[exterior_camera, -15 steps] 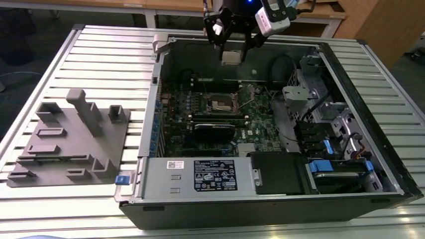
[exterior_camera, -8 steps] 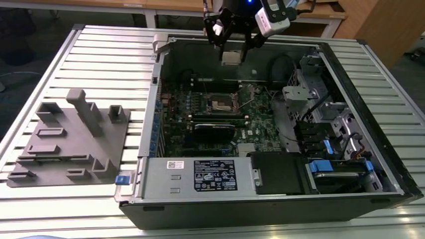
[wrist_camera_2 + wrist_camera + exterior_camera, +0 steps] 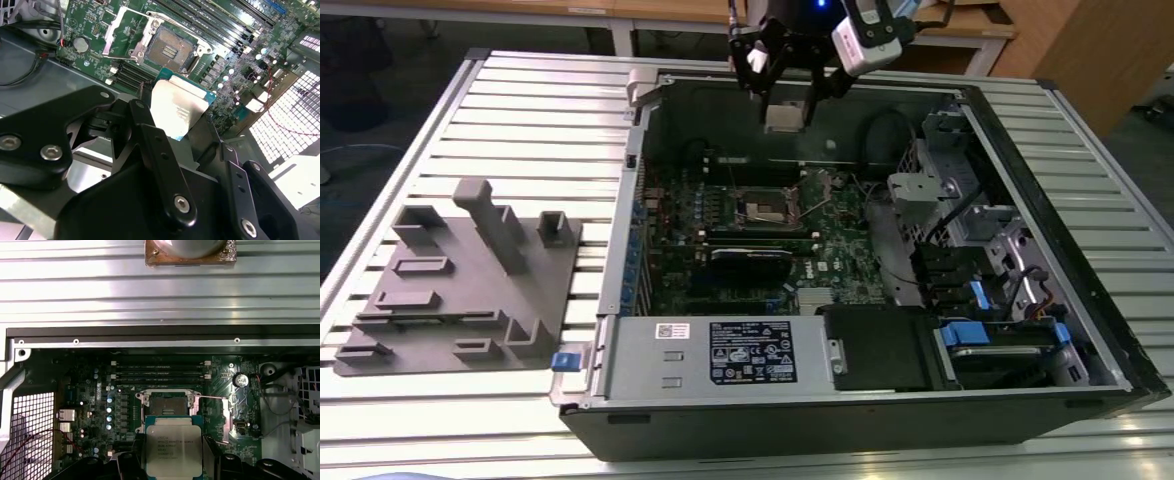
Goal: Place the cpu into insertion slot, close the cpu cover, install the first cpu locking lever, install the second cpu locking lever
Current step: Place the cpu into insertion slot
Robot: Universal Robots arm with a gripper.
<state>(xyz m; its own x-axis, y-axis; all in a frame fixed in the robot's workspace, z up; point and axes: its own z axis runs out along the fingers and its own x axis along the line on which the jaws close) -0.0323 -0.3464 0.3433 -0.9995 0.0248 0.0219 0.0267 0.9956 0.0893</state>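
The gripper (image 3: 785, 104) is squeezed tight on the cpu (image 3: 783, 119), with one black finger (image 3: 145, 125) on each side of it. In the exterior view, the cpu hangs in the air over the far end of the open computer case (image 3: 854, 410). The insertion slot (image 3: 765, 208) lies down on the green board (image 3: 834, 250), well apart from the cpu, and its dark middle is bare. There is one cpu, one insertion slot, one gripper with two fingers, one computer case, and one grey plastic block (image 3: 467, 290) on the table (image 3: 520, 110).
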